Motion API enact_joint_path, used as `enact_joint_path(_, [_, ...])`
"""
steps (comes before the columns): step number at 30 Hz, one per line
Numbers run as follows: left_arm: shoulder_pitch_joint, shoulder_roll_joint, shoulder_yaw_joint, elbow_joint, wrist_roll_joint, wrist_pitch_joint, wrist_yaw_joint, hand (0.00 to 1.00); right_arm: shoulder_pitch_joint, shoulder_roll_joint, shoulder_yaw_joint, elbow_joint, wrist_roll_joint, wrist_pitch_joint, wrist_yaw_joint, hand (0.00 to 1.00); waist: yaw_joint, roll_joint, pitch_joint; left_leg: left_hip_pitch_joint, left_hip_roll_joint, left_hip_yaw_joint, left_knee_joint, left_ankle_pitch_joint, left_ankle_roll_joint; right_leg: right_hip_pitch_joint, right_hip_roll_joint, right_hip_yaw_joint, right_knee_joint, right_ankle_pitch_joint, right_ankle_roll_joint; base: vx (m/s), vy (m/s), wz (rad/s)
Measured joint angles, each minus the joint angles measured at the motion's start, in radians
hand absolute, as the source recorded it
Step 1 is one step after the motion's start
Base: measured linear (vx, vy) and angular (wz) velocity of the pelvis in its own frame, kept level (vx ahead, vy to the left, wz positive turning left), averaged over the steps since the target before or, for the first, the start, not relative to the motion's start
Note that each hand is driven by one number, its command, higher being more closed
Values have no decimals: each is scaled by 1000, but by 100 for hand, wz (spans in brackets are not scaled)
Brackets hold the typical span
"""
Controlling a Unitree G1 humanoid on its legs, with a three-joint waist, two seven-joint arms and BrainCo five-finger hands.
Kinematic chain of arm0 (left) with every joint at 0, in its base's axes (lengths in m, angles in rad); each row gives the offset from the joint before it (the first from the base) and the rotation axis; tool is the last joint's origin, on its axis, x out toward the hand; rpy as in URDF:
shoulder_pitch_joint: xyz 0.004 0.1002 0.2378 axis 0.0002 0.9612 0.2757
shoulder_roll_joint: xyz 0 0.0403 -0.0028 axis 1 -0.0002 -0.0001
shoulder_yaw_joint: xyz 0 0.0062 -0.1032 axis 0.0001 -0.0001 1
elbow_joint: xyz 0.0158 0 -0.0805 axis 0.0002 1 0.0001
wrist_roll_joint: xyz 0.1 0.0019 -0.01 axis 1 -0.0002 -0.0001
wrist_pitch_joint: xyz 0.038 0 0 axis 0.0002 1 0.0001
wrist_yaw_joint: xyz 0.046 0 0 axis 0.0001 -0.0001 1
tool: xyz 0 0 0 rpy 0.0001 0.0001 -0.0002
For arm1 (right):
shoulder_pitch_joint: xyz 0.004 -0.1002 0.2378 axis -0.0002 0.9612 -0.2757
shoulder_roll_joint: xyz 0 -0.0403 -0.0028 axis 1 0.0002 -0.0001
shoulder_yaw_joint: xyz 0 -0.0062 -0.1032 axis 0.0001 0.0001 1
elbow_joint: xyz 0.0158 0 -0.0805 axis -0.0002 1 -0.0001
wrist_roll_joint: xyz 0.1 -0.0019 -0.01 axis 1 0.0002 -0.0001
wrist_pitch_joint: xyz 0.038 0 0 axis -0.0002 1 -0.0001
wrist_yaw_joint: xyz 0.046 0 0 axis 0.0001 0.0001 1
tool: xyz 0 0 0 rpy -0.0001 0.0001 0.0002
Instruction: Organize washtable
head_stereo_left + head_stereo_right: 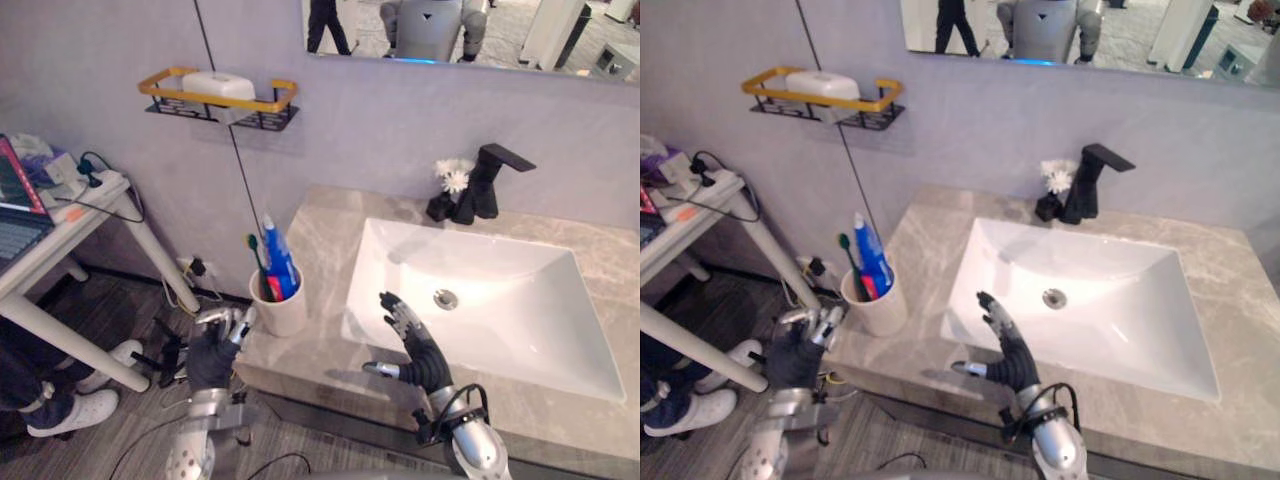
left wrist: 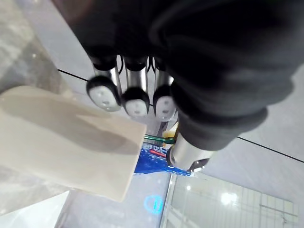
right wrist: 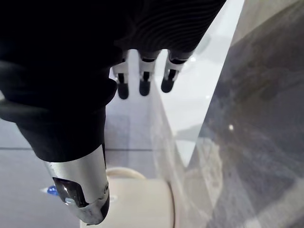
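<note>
A white cup (image 1: pixel 283 310) stands at the counter's front left corner, holding a blue toothpaste tube (image 1: pixel 280 262) and a green toothbrush (image 1: pixel 256 250). My left hand (image 1: pixel 215 350) hovers just off the counter's left edge beside the cup, fingers loosely bent and holding nothing; the left wrist view shows the cup (image 2: pixel 61 142) close past its fingertips. Over the front counter strip, by the near left corner of the white sink (image 1: pixel 500 290), my right hand (image 1: pixel 420 360) is open with its fingers spread and empty. A white soap bar (image 1: pixel 218 85) lies on the yellow-rimmed wall shelf (image 1: pixel 275 105).
A black faucet (image 1: pixel 487 180) and a small white flower (image 1: pixel 455 178) stand behind the sink. The marble counter (image 1: pixel 320 350) runs along the wall under a mirror (image 1: pixel 470 30). To the left is a white side table (image 1: pixel 60 240) with a laptop (image 1: pixel 15 200); a person's white shoes (image 1: pixel 70 410) are beneath it.
</note>
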Motion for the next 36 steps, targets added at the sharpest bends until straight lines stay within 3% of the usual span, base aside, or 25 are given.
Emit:
enact_joint_path(16, [-15, 45, -107, 153, 24, 5, -20, 100, 8, -19, 20, -35, 0, -5, -4, 0, 6, -2, -2, -29, 11, 0, 10, 0, 0, -32, 5, 0, 22, -6, -3, -11, -6, 1])
enact_joint_path(36, [-144, 79, -110, 210, 99, 18, -14, 100, -23, -19, -37, 6, -8, -5, -24, 0, 2, -4, -1, -37, 16, 45, 9, 0, 0, -64, 18, 47, 13, 6, -9, -10, -3, -7])
